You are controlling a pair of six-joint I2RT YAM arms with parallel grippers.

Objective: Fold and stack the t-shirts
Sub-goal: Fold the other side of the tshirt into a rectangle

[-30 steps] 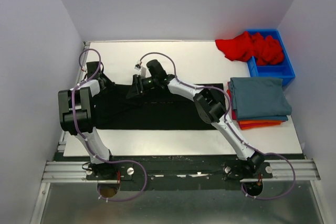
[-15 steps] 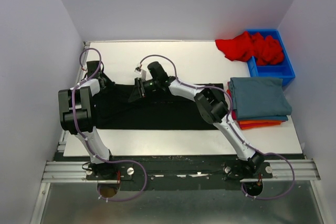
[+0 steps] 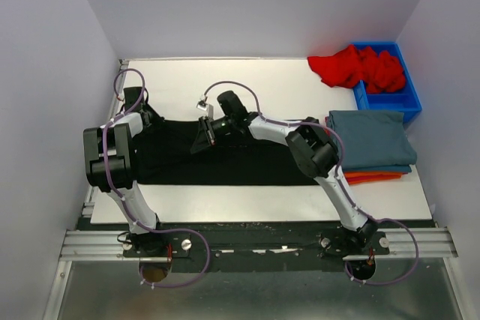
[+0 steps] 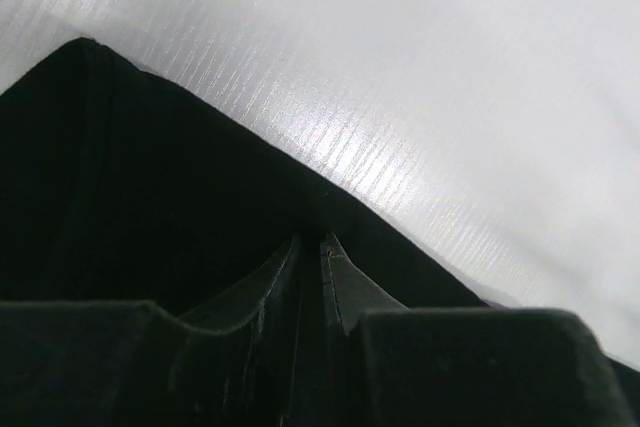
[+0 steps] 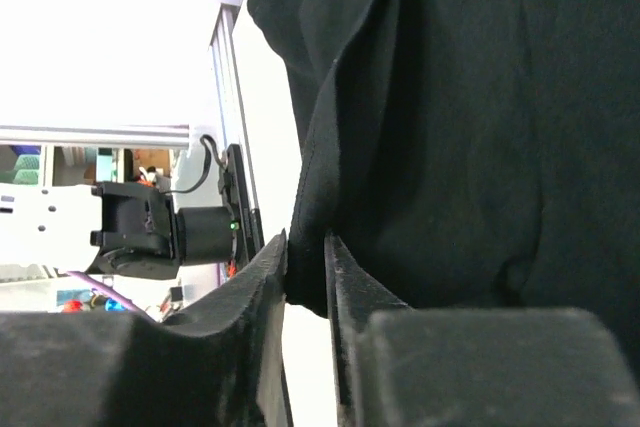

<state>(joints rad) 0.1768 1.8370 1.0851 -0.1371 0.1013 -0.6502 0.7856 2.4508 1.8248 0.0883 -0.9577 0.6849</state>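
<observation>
On the table (image 3: 247,204) the black t-shirt (image 3: 225,162) lies as a wide band, only partly folded. The left tool (image 4: 310,244) is pinched narrow on its left end, and the right tool (image 5: 305,244) is over its middle. To the right, a slate-blue t-shirt (image 3: 371,140) sits folded atop an orange t-shirt (image 3: 371,178). Farthest, red t-shirts (image 3: 352,65) spill unfolded from the blue bin (image 3: 409,99). I judge the task roughly half done.

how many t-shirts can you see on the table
4 at least: the black one spread mid-table, the slate-blue one topping the right-hand stack, the orange one beneath it, the red heap spilling from the blue bin. Stack and heap may hide more.
</observation>
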